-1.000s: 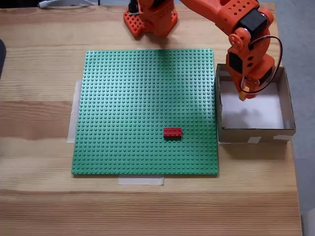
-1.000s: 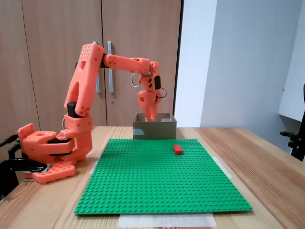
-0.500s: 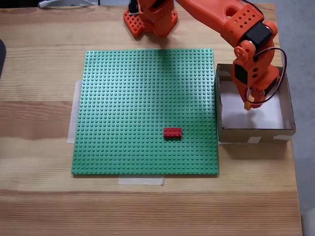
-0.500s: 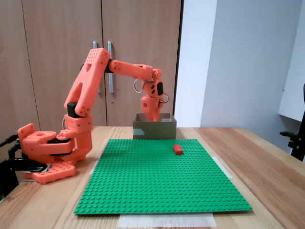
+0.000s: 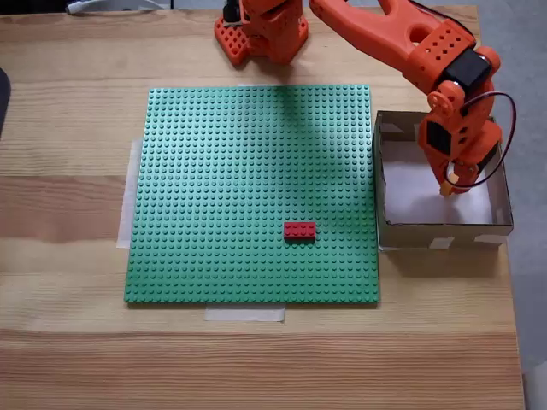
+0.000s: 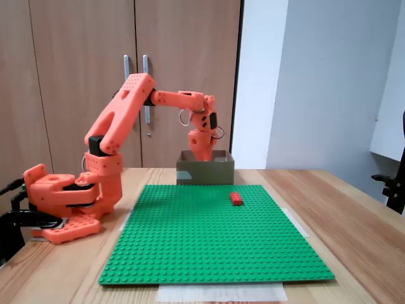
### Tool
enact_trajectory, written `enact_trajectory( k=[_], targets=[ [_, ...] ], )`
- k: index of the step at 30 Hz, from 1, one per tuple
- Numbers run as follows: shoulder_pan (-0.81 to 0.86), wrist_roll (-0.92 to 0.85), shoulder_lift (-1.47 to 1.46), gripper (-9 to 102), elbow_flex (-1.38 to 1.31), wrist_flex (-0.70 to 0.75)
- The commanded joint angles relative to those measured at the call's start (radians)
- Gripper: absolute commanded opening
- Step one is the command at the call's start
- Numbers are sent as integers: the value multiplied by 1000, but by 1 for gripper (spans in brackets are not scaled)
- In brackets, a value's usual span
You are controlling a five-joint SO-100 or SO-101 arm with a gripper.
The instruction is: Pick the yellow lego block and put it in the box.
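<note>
the gripper (image 5: 447,190) is gripping the yellow block (image 5: 450,181) between its jaws, hanging inside the box (image 5: 443,228) near its middle.

The bench (image 5: 68,342) was pale wood with visible grain and a smooth, faintly satin finish. On it lay a green studded baseplate (image 5: 222,171) of plastic with a slight sheen, edged by strips of matt pale tape (image 5: 244,314). A glossy red plastic brick (image 5: 299,230) sat on the baseplate. Beside the baseplate, the box (image 5: 440,231) was matt brown cardboard with a white paper-like floor. The arm (image 6: 120,120) was matt orange plastic. Behind the bench, cabinet doors (image 6: 76,50) showed a smooth wood-look finish with metal handles (image 6: 145,88).
</note>
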Motion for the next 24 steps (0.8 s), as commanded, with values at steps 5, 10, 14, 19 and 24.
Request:
enact_trajectory(
  k=[5, 10, 14, 19, 24],
  targets=[
    [9, 5, 8, -1, 3, 28],
    [17, -9, 8, -1, 2, 60],
    [25, -12, 8, 7, 3, 58],
    [34, -3, 8, 7, 8, 52],
    [41, -9, 8, 12, 12, 54]
  ],
)
